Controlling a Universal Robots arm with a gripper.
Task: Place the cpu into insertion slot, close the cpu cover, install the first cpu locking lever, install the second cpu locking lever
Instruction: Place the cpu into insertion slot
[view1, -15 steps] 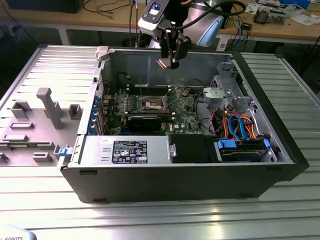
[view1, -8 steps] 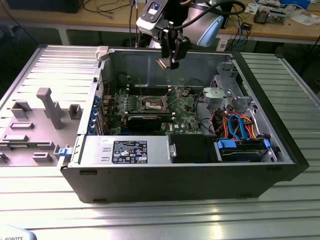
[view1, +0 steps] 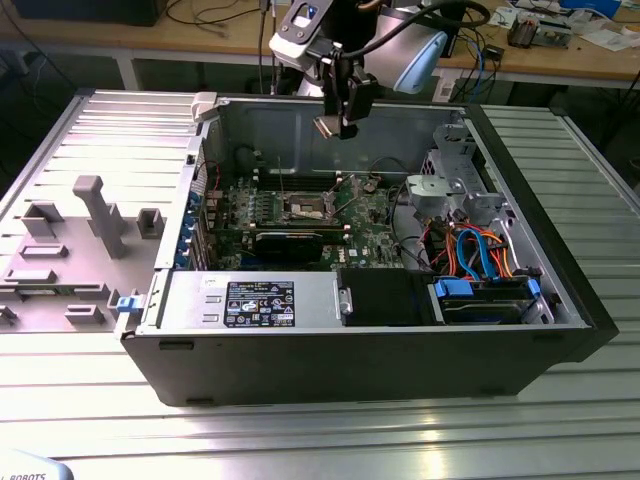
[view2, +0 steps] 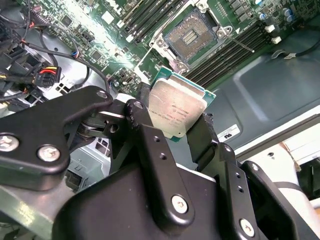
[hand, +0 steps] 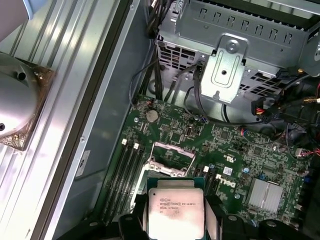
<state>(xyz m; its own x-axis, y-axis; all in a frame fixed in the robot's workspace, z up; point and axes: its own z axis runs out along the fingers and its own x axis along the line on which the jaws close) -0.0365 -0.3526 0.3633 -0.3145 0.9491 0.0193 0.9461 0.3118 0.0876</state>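
Observation:
My gripper (view1: 337, 120) hangs above the open computer case, shut on the cpu (view1: 327, 126). Both wrist views show the cpu (view2: 175, 111) (hand: 175, 214) as a flat square chip with a silver-grey top, its edges clamped between the black fingers (view2: 145, 130). Below it, on the green board, the insertion slot (view1: 307, 207) (view2: 192, 36) (hand: 172, 157) lies uncovered, dark centre showing inside a shiny metal rim. A thin metal locking lever (view2: 241, 45) sticks out beside the slot. The cpu cover is not over the slot.
Long black memory slots (view2: 230, 55) flank the socket. A metal drive cage (hand: 225, 65) and blue and orange cables (view1: 480, 255) fill the case on the exterior view's right. A grey fixture tray (view1: 80, 250) sits left of the case on the slatted table.

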